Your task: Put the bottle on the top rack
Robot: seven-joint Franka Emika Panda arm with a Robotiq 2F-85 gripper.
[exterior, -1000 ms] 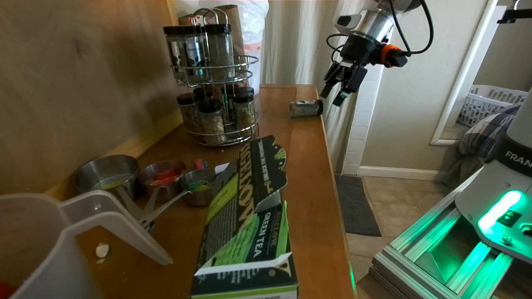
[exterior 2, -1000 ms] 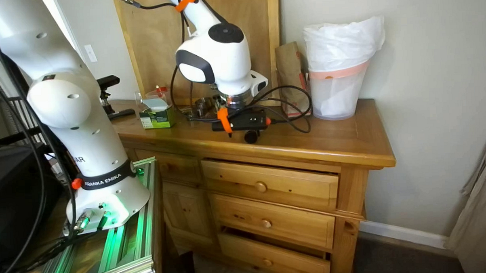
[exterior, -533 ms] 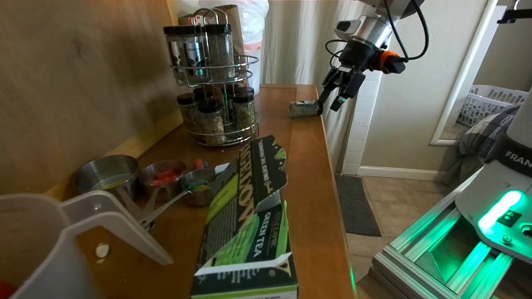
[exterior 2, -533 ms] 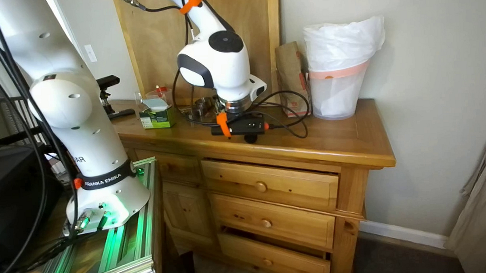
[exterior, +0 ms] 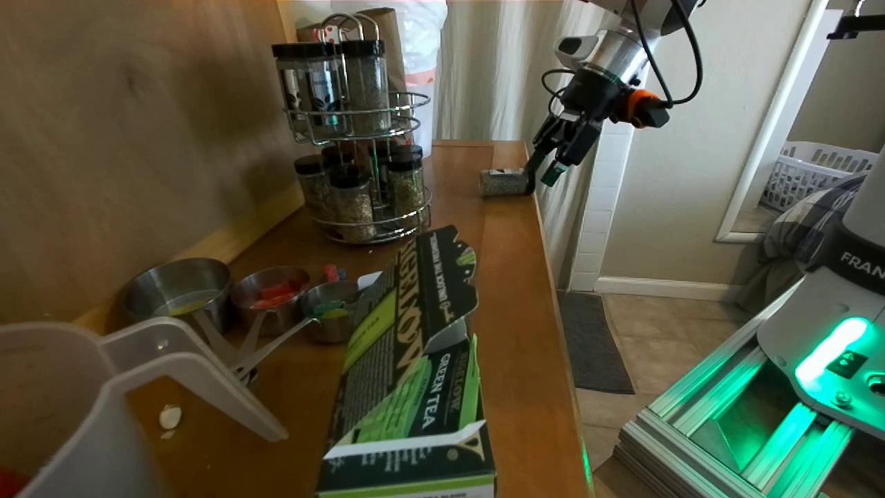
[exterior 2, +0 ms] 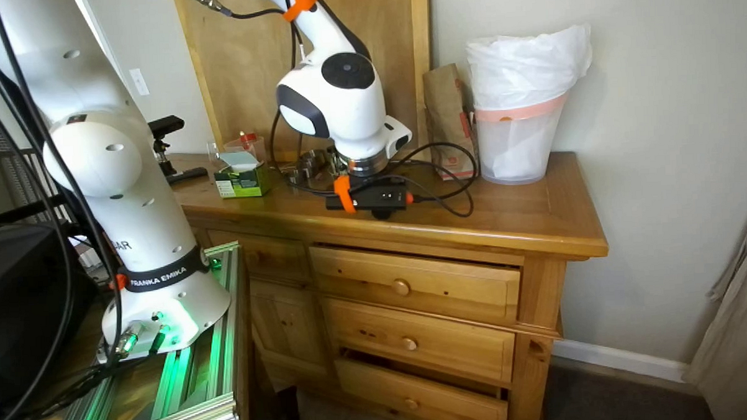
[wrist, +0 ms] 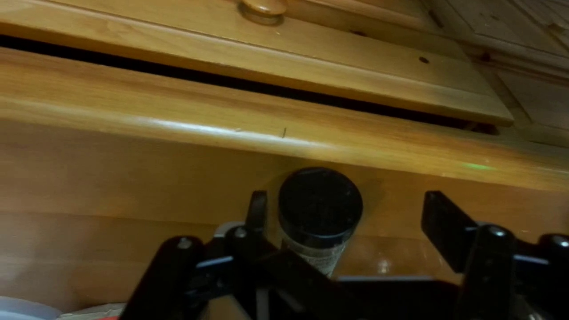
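Note:
The bottle point(exterior: 502, 182), a small glass jar with a black lid, lies on its side on the dresser top near its edge. In the wrist view the bottle's lid point(wrist: 319, 204) sits between the fingers, closer to the left one. My gripper point(wrist: 347, 206) is open, with a wide gap on the lid's right side. In an exterior view the gripper point(exterior: 543, 174) is at the lid end, and one finger covers part of the lid. The top rack point(exterior: 413, 106) is the upper chrome tier, holding large black-lidded jars at its left, with room at its right.
The lower tier point(exterior: 366, 238) holds several small jars. A tea box point(exterior: 408, 373), metal measuring cups point(exterior: 180, 290) and a clear plastic pitcher point(exterior: 62, 401) stand on the dresser. A paper bag point(exterior 2: 448, 120) and a lined bin point(exterior 2: 514, 143) stand near the wall.
My gripper has moved down and toward the bottle, so one finger now overlaps the lid in an exterior view. The bottle seems to have shifted very slightly.

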